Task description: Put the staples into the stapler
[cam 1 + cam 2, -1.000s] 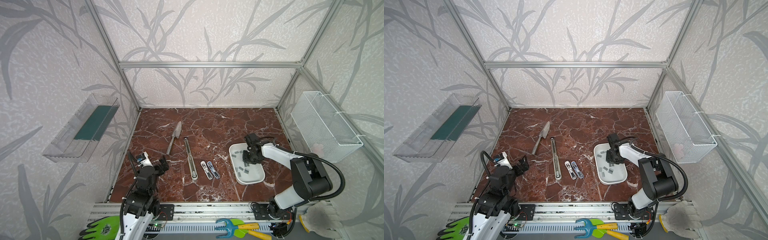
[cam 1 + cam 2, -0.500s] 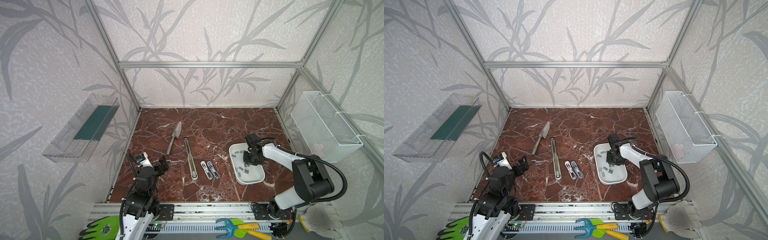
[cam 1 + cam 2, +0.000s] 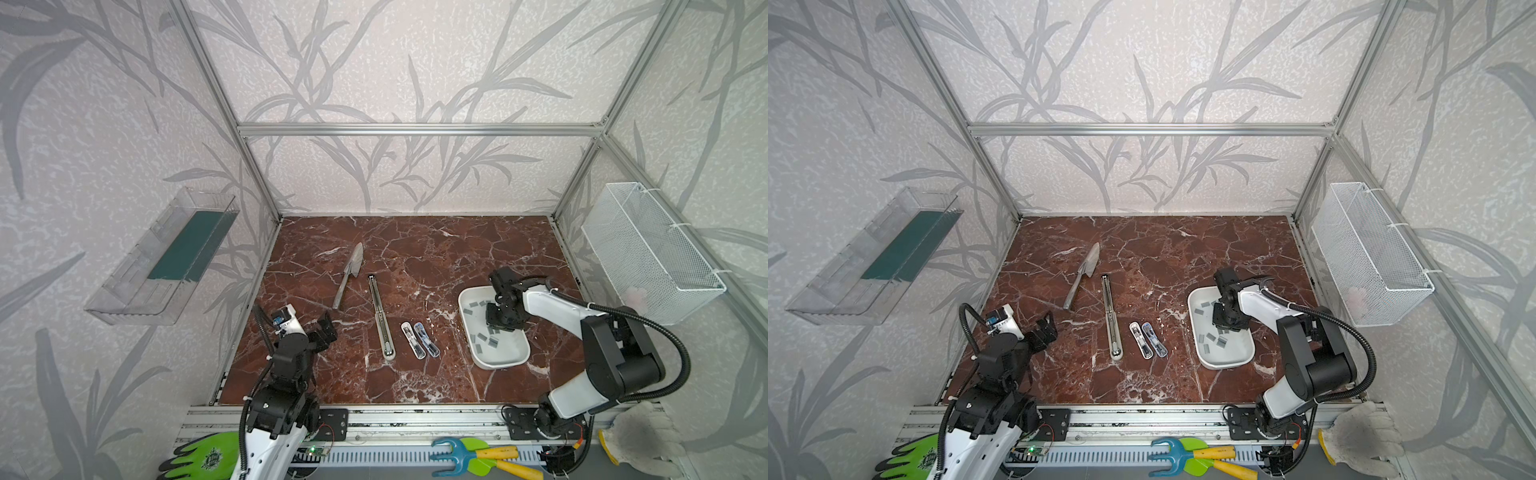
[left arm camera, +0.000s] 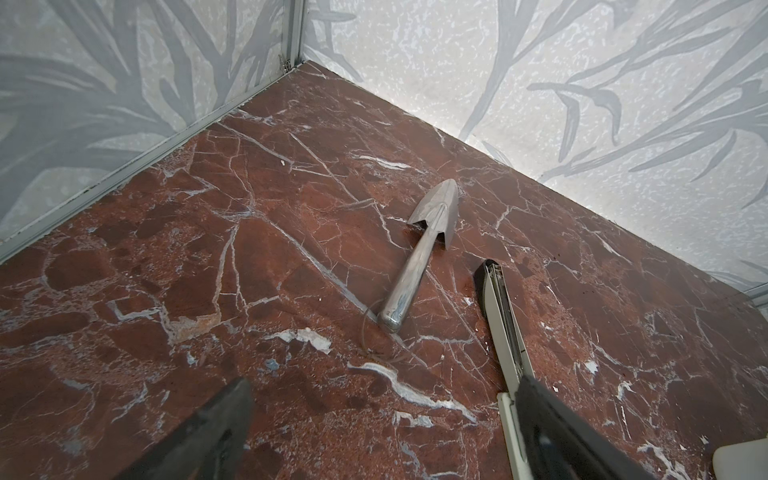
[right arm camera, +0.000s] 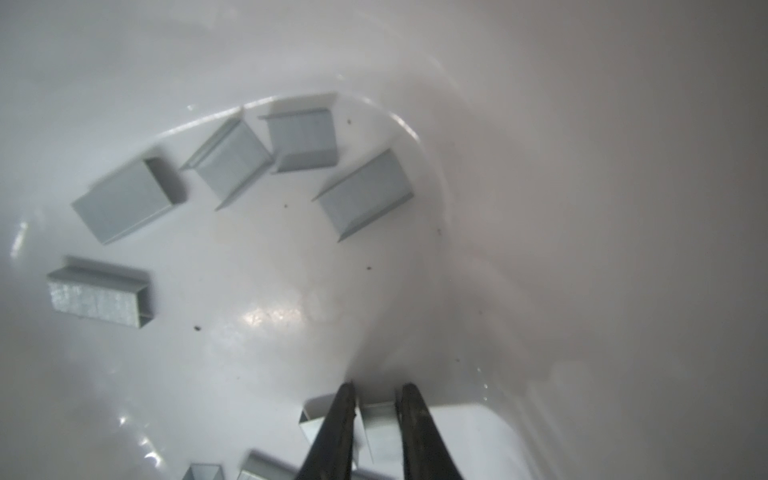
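Several grey staples point(image 5: 365, 193) lie loose in a white tray point(image 3: 500, 365) at the right in both top views. My right gripper point(image 5: 376, 388) is down inside the tray point(image 3: 1225, 363), shut on one staple strip point(image 5: 378, 424); another strip lies against the outside of one finger. From above, that gripper point(image 3: 495, 327) covers the strip. A long stapler point(image 3: 380, 318) lies opened flat mid-table, with two small staplers point(image 3: 419, 340) beside it. My left gripper point(image 3: 326, 330) hovers open and empty at the front left, near the long stapler's point(image 4: 498, 324) end.
A metal trowel point(image 3: 349, 274) lies left of the long stapler. A white wire basket point(image 3: 648, 253) hangs on the right wall and a clear bin point(image 3: 166, 266) on the left wall. Gloves and garden tools lie in front of the rail, off the table.
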